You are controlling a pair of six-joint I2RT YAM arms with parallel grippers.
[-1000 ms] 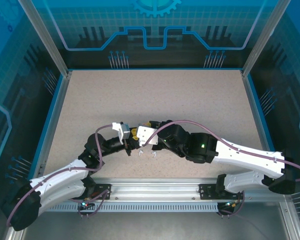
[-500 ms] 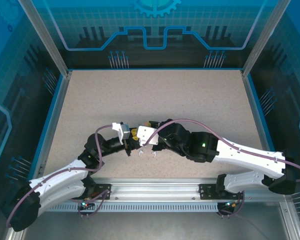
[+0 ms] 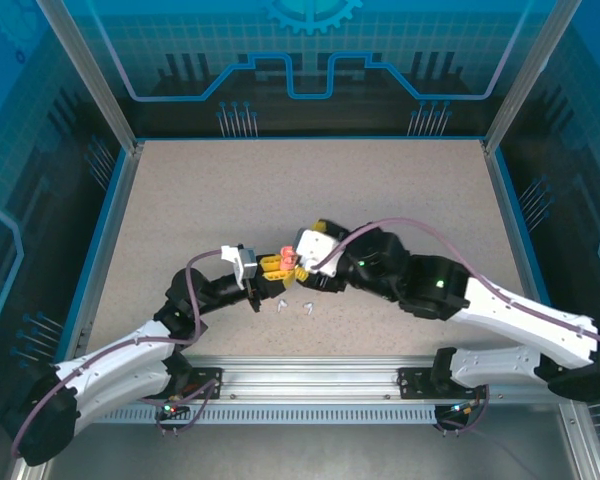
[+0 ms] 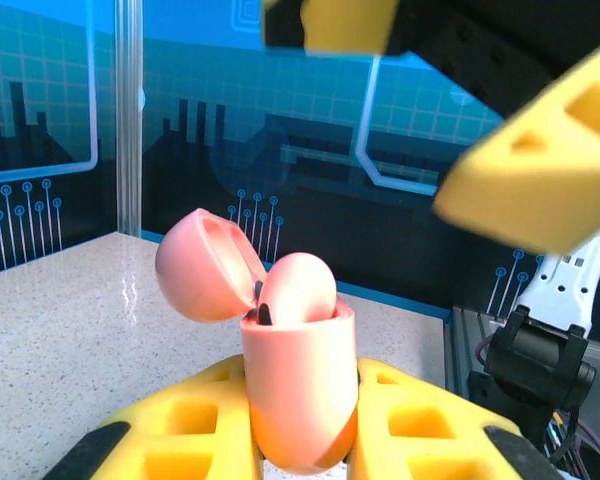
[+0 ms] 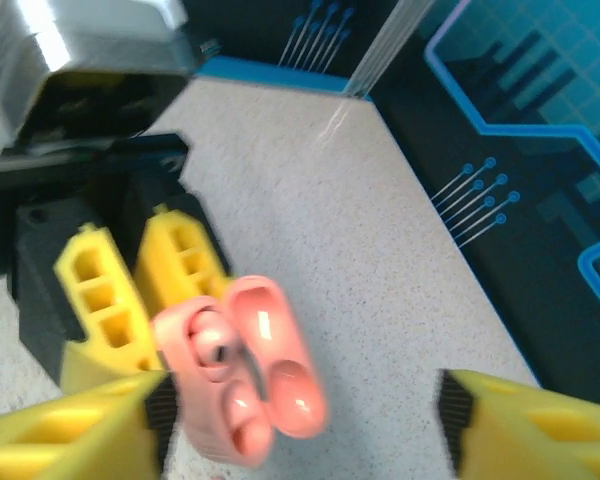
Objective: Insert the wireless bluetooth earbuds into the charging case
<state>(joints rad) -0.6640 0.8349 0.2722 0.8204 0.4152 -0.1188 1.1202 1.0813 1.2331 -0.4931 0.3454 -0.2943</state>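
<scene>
The insertion of the salmon pair is judged half complete. The left gripper is seen with its jaws clamped on the body of the salmon charging case. The case is held upright near the table's middle, its lid swung back toward 10 o'clock in the left wrist view. The right gripper hangs at 3 o'clock of the case in the overhead view, jaws wide apart and nothing held. One salmon earbud is seen in the wells, standing a little proud of the rim; whether it is fully seated cannot be told. The insertion of the second salmon bud is judged to be called for next, without the case being levered from its grip. The room is walled by blue panels, and the speckled beige table carries two white earbuds at 6 o'clock of the case.
</scene>
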